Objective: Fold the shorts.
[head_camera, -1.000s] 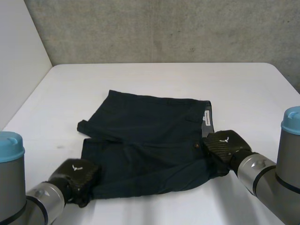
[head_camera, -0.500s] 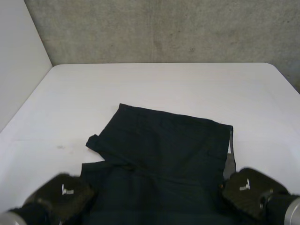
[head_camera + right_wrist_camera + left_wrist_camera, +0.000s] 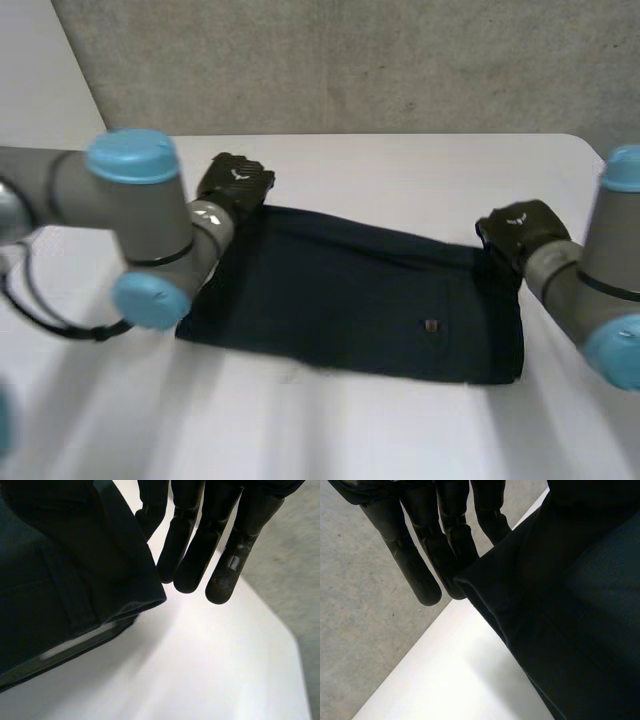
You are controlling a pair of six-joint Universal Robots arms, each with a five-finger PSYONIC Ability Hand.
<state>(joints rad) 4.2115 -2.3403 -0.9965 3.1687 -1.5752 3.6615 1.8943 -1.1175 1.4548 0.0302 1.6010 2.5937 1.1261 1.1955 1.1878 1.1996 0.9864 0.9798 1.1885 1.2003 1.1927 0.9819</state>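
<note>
1. Shorts (image 3: pixel 360 300) are dark navy and lie doubled over into a wide band across the middle of the white worktop (image 3: pixel 400 170), small button (image 3: pixel 431 325) facing up.
2. Left hand (image 3: pixel 235 182) sits at the far left corner of the shorts. In its wrist view the fingers (image 3: pixel 415 555) are stretched out straight and the cloth (image 3: pixel 570 605) runs up along them on the thumb side, so it looks pinched there.
3. Right hand (image 3: pixel 518 228) is at the far right corner. Same deal: straight fingers (image 3: pixel 225 565), corner of the cloth (image 3: pixel 65 570) caught beside them, and a pale waistband lining peeks out underneath.
</note>
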